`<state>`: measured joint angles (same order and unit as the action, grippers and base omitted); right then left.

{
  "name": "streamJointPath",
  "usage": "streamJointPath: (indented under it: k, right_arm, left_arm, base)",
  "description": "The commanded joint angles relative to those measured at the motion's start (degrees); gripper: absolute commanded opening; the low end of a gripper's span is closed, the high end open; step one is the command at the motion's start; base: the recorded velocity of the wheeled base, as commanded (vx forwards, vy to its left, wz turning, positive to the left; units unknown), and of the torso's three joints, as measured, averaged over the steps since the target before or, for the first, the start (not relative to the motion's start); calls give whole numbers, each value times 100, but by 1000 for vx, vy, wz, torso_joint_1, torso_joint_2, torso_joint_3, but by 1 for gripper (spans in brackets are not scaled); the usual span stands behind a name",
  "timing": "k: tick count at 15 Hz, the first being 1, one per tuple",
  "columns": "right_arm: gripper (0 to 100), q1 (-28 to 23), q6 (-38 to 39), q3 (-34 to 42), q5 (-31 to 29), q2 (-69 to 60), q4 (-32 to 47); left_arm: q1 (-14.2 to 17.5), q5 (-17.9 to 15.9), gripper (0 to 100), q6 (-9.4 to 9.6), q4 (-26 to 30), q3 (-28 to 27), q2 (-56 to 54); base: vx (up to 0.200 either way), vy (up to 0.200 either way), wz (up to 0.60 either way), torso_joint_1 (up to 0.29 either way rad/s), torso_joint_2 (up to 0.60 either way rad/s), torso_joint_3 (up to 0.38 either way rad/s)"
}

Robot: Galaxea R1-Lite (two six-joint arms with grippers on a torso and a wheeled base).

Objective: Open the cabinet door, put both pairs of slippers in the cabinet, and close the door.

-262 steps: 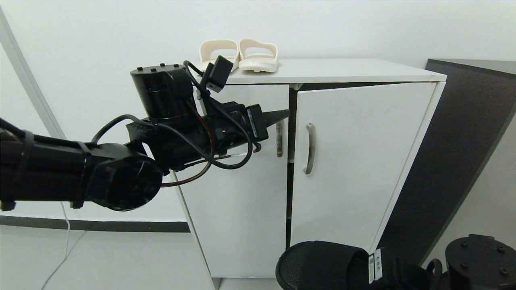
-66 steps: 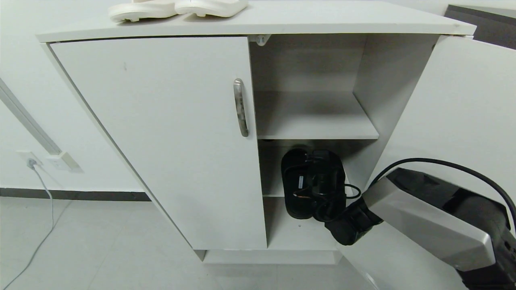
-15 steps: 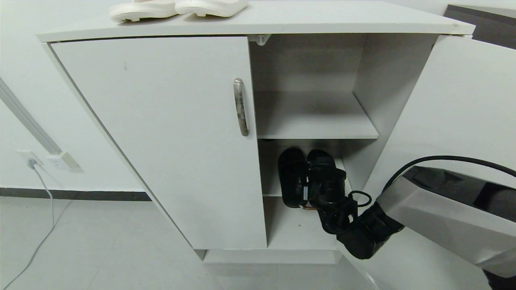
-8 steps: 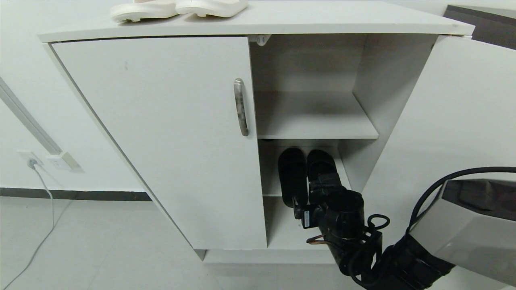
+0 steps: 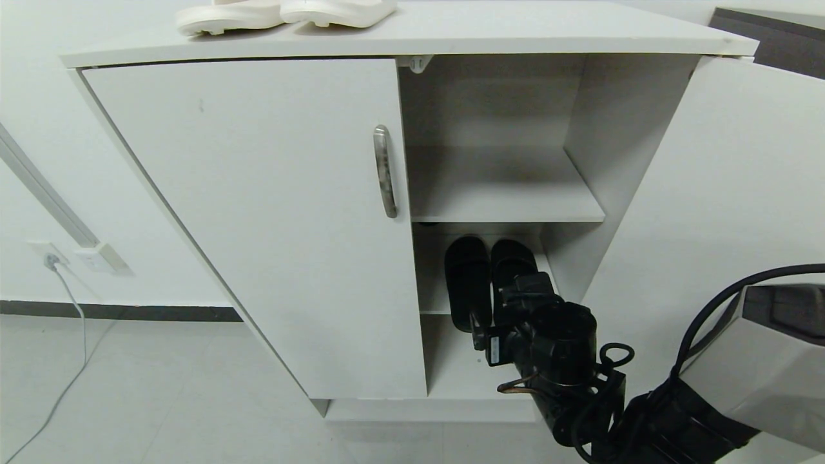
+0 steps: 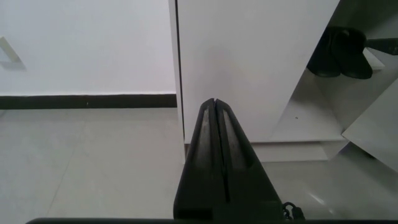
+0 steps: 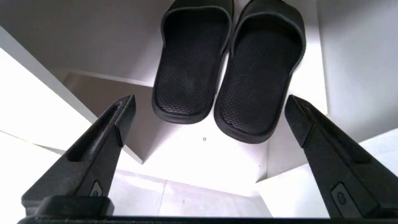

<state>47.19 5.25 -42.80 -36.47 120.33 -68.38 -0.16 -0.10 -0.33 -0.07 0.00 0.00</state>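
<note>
The black slippers lie on the low shelf of the cabinet at 4 o'clock, so I think the wide-open right end effector should back straight out without bumping them, then go for the white slippers on top at 11 o'clock, while the left end effector is pressed closed.

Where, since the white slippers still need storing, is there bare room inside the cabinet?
The upper shelf, between the shut left door and the right wall, is bare. Below, black slippers crowd their shelf, the right end effector before them.
</note>
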Motion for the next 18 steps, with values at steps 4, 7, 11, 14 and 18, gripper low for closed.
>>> streamJointPath:
  k: [4, 7, 11, 14, 18]
  right_arm:
    - [100, 36, 2, 0, 0, -1, 0]
    - [100, 45, 2, 0, 0, -1, 0]
    - [100, 53, 2, 26, 0, -1, -18]
    - [100, 203, -51, 624, 536, -335, -123]
    - [100, 423, -350, 1239, 1019, -766, -501]
  left_arm:
    - [-2, -8, 0, -2, 7, 0, 9]
    - [-2, -8, 0, -2, 7, 0, 9]
    - [-2, -8, 0, -2, -1, 0, 9]
    - [-2, 1, 0, -2, -1, 0, 9]
    - [-2, 1, 0, -2, -1, 0, 9]
  base:
    - [0, 0, 0, 2, 1, 26]
    - [0, 0, 0, 1, -1, 172]
    - [0, 0, 0, 4, 4, 204]
    - [0, 0, 0, 2, 2, 173]
    - [0, 0, 0, 1, -1, 18]
